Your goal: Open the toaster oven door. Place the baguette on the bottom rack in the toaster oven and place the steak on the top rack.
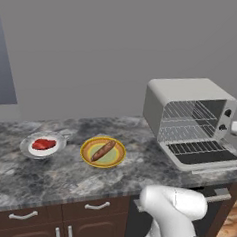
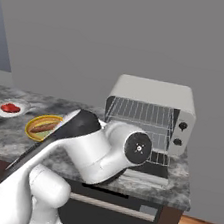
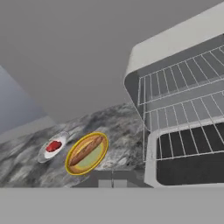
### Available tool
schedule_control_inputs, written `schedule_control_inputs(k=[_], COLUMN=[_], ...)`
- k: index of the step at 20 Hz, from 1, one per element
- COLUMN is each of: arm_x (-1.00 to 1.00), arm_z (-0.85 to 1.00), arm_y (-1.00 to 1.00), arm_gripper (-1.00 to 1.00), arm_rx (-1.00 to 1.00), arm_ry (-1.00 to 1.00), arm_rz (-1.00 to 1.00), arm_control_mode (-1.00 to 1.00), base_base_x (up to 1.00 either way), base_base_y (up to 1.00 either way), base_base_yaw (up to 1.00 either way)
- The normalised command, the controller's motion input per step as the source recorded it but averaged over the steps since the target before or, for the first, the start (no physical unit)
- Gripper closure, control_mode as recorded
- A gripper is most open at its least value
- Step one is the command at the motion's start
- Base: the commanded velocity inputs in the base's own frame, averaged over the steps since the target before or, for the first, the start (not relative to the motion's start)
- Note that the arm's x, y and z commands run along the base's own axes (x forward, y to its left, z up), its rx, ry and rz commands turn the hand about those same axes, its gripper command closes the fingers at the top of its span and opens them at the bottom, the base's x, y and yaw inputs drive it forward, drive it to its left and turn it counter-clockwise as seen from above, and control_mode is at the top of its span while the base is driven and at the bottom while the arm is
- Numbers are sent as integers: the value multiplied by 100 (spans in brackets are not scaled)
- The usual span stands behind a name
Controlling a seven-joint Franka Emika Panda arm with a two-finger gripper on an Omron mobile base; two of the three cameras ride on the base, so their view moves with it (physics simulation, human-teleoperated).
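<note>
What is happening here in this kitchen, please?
A white robot arm is reaching toward a toaster oven on a stone counter. The toaster oven door is already folded down, and both wire racks inside are bare. The baguette lies on a yellow-rimmed plate and the steak on a white plate, both left of the oven. The gripper is shut and holds nothing, so no food has been picked up yet.
</note>
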Motion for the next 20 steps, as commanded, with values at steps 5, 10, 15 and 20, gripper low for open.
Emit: schedule_control_inputs(k=[5,10,15,20], arm_x=[0,0,8,19], arm_z=[36,7,-10,-28], arm_y=[98,97,74,42], arm_gripper=[100,100,100,100], arm_rx=[-20,-30,-22,-4], arm_ry=[31,45,32,11], arm_rz=[3,1,-2,-11], arm_control_mode=[-100,-100,-100,-100], base_base_x=[0,0,0,0], base_base_y=[0,0,0,0], base_base_yaw=[0,0,0,0])
